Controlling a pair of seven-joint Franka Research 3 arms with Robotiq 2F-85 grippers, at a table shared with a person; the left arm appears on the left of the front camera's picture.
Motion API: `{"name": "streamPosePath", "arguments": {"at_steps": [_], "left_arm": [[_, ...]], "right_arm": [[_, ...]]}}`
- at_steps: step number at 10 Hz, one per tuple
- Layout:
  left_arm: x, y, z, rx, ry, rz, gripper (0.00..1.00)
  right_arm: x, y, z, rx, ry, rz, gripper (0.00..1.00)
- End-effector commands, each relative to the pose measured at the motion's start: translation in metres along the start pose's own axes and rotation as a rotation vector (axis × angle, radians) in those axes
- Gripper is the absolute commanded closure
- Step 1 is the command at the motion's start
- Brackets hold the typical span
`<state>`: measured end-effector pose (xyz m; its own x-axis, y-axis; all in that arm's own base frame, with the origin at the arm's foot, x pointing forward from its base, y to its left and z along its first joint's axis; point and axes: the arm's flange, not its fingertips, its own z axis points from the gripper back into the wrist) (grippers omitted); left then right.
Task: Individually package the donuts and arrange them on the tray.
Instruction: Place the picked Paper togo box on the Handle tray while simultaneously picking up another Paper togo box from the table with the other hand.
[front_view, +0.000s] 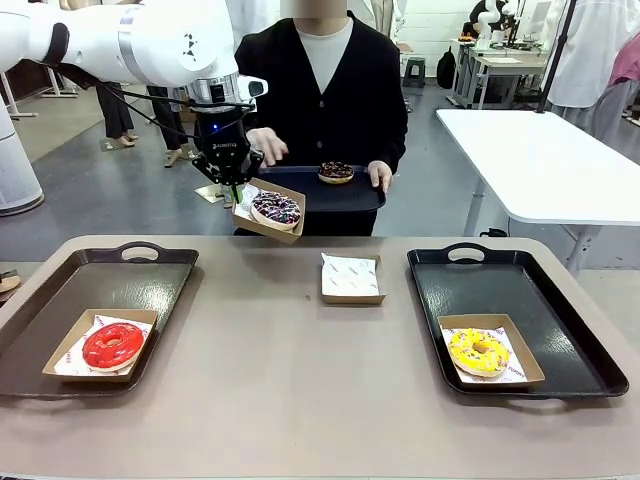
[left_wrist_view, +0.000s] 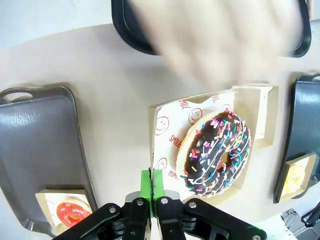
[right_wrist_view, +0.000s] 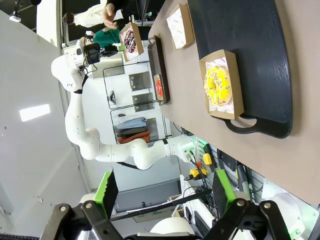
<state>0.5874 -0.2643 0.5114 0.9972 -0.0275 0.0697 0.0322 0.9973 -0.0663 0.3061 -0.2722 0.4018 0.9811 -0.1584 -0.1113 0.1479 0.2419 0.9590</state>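
The left gripper (front_view: 236, 196) is pinched tight on the near rim of a shallow paper-lined cardboard box (front_view: 260, 228), holding it tilted in the air above the far side of the beige table (front_view: 300, 400). In that box lies the dark purple-white sprinkled ring donut (front_view: 276, 208). Just behind it the person holds a dark tray (front_view: 345, 198) with one hand (front_view: 380, 177) at its edge. The other hand (front_view: 268, 145) is raised beside the gripper. The dark chocolate sprinkled donut (front_view: 336, 172) sits on that tray, unboxed.

The glossy red donut (front_view: 112, 345) lies in a box on the left black tray (front_view: 120, 275). The yellow sprinkled donut (front_view: 479, 352) lies boxed on the right black tray (front_view: 470, 285). Between the two trays an empty lined box (front_view: 352, 277) rests on the table. The right gripper (right_wrist_view: 165, 192) stands wide with nothing between its green pads, well apart from the yellow donut.
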Motion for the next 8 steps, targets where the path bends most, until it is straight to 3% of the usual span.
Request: {"name": "streamPosePath", "arguments": {"at_steps": [1,8], "left_arm": [[-0.0041,0.0041,0.0009,0.001,-0.005,-0.002,1.00],[-0.0041,0.0041,0.0009,0.001,-0.005,-0.002,1.00]], "right_arm": [[-0.0007,0.0011,0.0006,0.000,-0.002,0.000,0.00],[-0.0007,0.0011,0.0006,0.000,-0.002,0.000,0.00]]}}
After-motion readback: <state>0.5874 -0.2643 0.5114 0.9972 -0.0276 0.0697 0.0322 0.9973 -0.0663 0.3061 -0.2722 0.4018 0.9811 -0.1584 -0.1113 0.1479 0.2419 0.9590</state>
